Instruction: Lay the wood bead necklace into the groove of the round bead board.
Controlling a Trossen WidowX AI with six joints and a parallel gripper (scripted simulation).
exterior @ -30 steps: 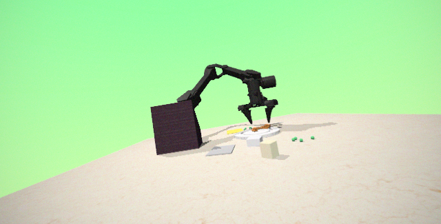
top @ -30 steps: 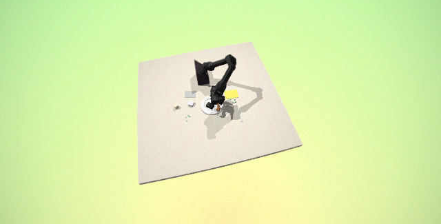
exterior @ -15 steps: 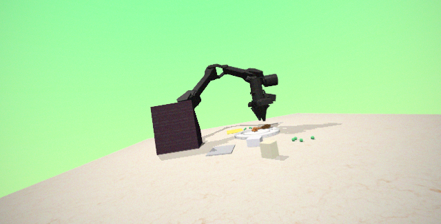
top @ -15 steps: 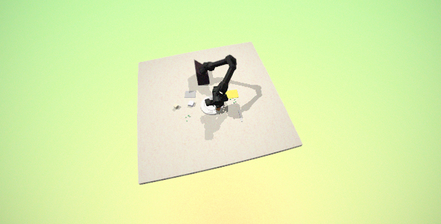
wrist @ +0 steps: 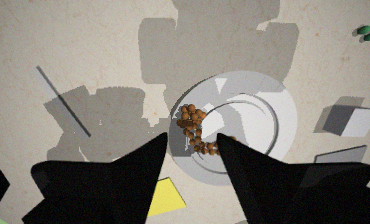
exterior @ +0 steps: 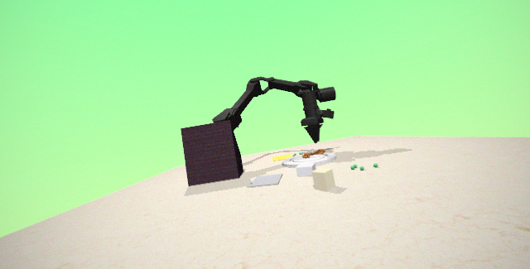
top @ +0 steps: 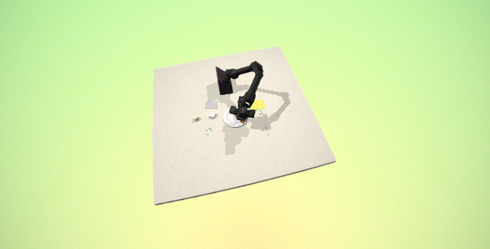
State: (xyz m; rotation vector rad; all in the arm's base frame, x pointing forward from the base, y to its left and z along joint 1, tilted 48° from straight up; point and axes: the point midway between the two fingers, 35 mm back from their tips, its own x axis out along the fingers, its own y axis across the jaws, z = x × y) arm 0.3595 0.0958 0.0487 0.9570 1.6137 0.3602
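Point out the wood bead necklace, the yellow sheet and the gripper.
wood bead necklace (wrist: 191,116) (exterior: 319,152): wrist, exterior; clustered beads
yellow sheet (wrist: 167,198) (top: 259,104) (exterior: 282,158): wrist, top, exterior; its face
gripper (wrist: 192,136) (exterior: 316,141): wrist, exterior; between fingertips

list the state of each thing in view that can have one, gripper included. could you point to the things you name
black parallel-jaw gripper (exterior: 316,141) (wrist: 192,136): part open, fingers apart, holding nothing, above the board
brown wood bead necklace (exterior: 314,153) (wrist: 190,125): bunched and bent, not laid round the groove
round white bead board (top: 227,122) (exterior: 289,164) (wrist: 288,117): lying flat, groove side up
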